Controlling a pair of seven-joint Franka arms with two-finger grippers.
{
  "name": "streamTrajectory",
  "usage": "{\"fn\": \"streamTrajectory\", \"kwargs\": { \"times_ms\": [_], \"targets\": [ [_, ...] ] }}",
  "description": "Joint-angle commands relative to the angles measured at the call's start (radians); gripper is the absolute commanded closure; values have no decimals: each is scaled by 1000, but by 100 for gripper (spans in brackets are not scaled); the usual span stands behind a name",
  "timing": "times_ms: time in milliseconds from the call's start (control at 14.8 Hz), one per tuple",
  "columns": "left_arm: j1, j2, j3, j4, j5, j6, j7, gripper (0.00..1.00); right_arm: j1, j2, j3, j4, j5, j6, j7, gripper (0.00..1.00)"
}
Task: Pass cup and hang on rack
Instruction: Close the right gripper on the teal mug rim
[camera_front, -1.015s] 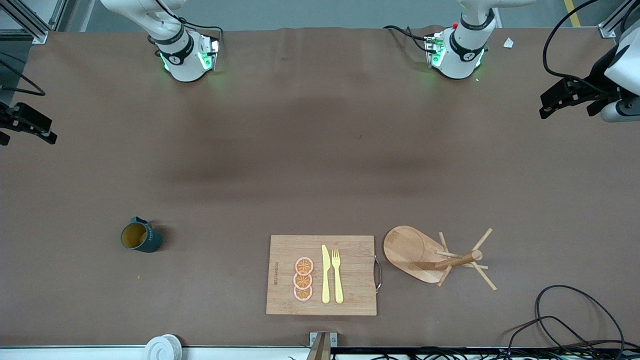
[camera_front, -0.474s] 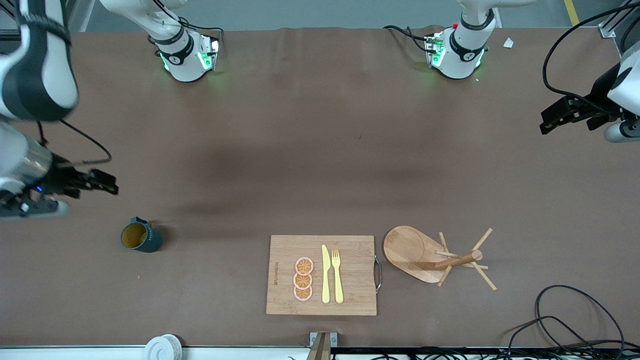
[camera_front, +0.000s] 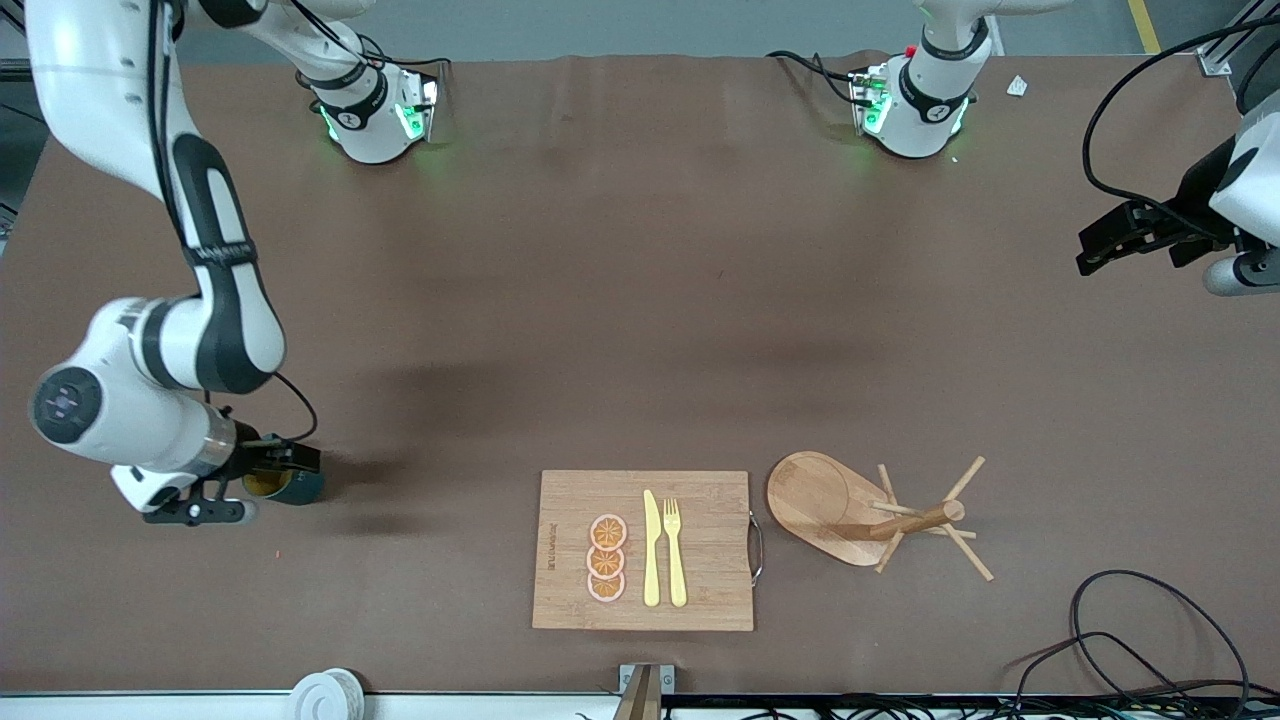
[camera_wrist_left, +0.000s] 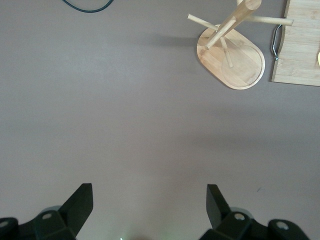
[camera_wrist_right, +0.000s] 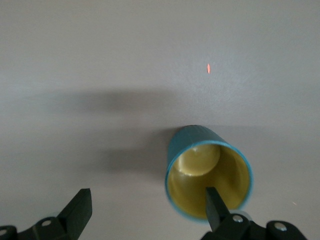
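The cup, dark teal with a yellowish inside, stands upright on the brown table toward the right arm's end; my right hand hides part of it. My right gripper is open just over it. In the right wrist view one of its fingers sits over the mouth of the cup, and the other is off to the side over bare table. The rack, a light wooden mug tree, stands beside the cutting board. My left gripper hangs open over the left arm's end of the table, with the rack ahead of it.
A bamboo cutting board holds three orange slices, a yellow knife and a fork. Black cables lie at the near corner by the left arm's end. A white round object sits at the near edge.
My right arm has swung in from the table's end and come down over the cup, still open. The left gripper has barely shifted.
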Motion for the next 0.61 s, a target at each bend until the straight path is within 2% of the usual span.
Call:
{"fn": "streamTrajectory", "kwargs": {
  "times_ms": [0,203,406,541],
  "targets": [
    [-1,9,-1,23,1,-9,-14,0,-32,28,3,-10,13,9,16,5],
    [0,9,-1,23,-1,-9,-11,0,-32,33,2,-27,54,1,22,50],
    [2,3,1,23,6,-11,-8,0,-32,37,2,-23,54,0,22,82],
    [3,-8,1,23,7,-19,-5,0,-32,34,2,-15,56,0,21,95]
  ]
}}
